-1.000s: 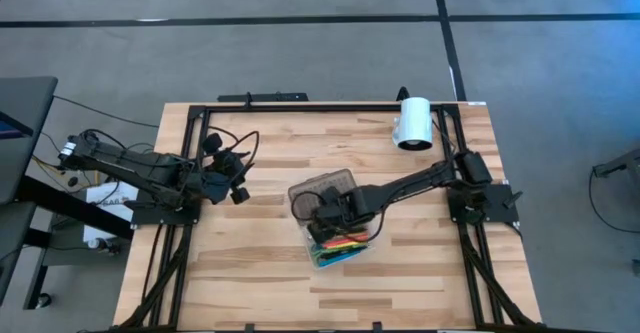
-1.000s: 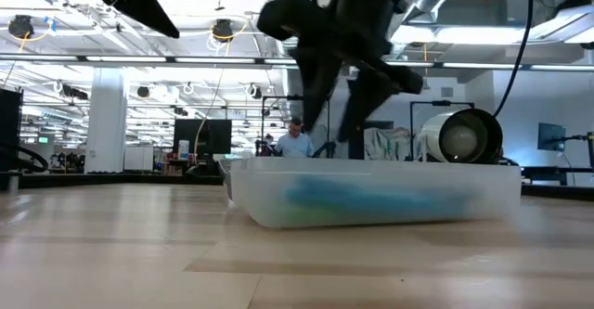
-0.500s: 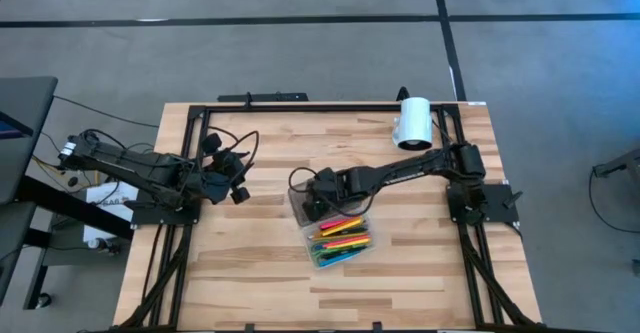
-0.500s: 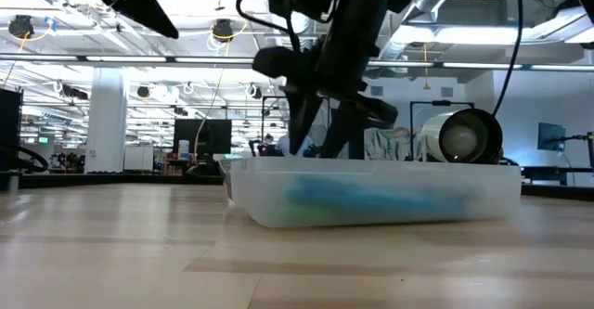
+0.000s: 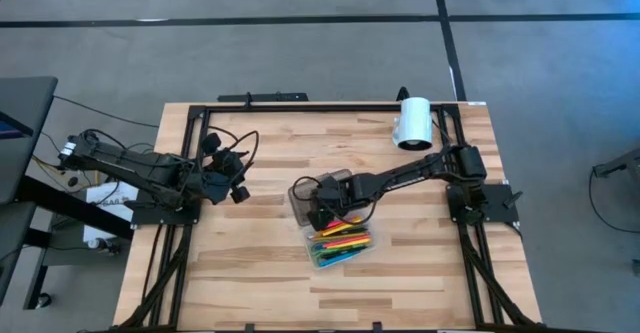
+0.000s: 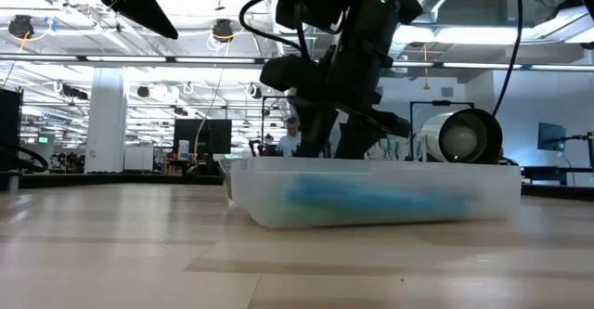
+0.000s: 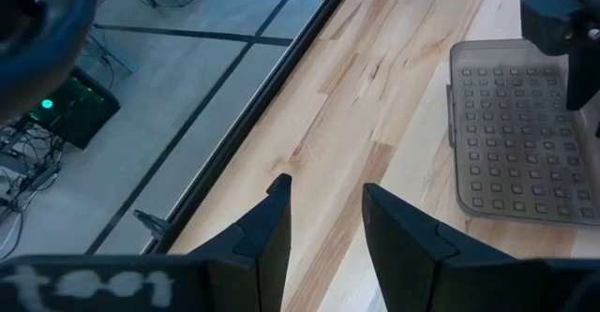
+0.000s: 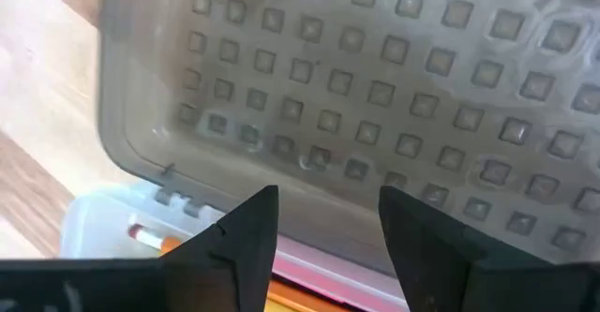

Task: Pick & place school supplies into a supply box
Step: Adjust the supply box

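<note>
The supply box [image 5: 352, 256] is a clear case near the table's middle, and several coloured pens [image 5: 338, 241] lie in it. Its grey dotted lid [image 5: 330, 183] lies open and flat on the wood at the box's far end. My right gripper [image 8: 323, 232] points steeply down, open, low over the lid beside the hinge edge [image 8: 178, 195]. In the low view the box wall [image 6: 371, 202] hides its fingertips. My left gripper [image 5: 238, 191] waits open above the table's left side. Scissors and marker do not show. My right gripper comes from above with a finger [image 8: 239, 232] on either side of a strip of the lid [image 8: 337, 153] next to the hinge. Whether the fingertips touch the lid I cannot tell, as the box hides them from the side.
A white cylinder [image 5: 413, 123] lies on its side at the far right corner. A black frame [image 5: 200, 123] runs along the table's edges. Bare wood [image 5: 250, 263] lies left of and in front of the box.
My right gripper has moved off the pens in the box toward the lid at its far end and has sunk closer to the table. The box, lid and pens have stayed put.
</note>
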You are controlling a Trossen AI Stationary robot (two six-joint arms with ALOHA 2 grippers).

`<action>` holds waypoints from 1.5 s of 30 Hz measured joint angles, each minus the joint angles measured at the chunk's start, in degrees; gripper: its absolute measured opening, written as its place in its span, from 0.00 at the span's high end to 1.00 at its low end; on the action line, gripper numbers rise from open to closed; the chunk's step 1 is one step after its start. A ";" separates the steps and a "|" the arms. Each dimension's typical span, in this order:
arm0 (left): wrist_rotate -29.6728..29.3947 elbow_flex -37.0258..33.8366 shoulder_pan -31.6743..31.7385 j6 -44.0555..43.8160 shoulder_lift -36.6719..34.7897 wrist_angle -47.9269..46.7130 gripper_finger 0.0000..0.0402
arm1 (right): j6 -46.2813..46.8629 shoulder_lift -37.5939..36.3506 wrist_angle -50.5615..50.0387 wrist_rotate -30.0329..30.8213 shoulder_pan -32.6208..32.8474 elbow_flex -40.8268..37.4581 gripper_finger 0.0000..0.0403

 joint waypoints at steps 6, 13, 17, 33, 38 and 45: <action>0.05 0.00 0.00 -0.33 0.00 0.07 0.69 | -1.44 0.00 -0.39 -0.75 -0.12 -0.12 0.53; 0.66 0.00 -0.01 -0.72 0.00 0.11 0.69 | -5.85 0.00 -0.38 -2.45 -0.09 -0.12 0.50; 0.70 0.00 -0.07 -1.18 0.00 0.11 0.69 | -5.97 0.00 -0.39 -2.57 0.08 -0.12 0.50; 1.71 0.00 -0.05 -1.20 0.00 0.07 0.69 | -14.32 0.00 -0.48 -2.84 5.40 -0.07 0.51; 1.82 0.00 -0.04 -1.20 0.00 0.15 0.69 | -1.83 0.00 -2.41 -3.47 4.64 -0.06 0.52; 3.74 0.00 -0.04 -1.18 0.00 0.42 0.69 | 4.50 0.00 -2.44 -3.32 3.37 -0.04 0.52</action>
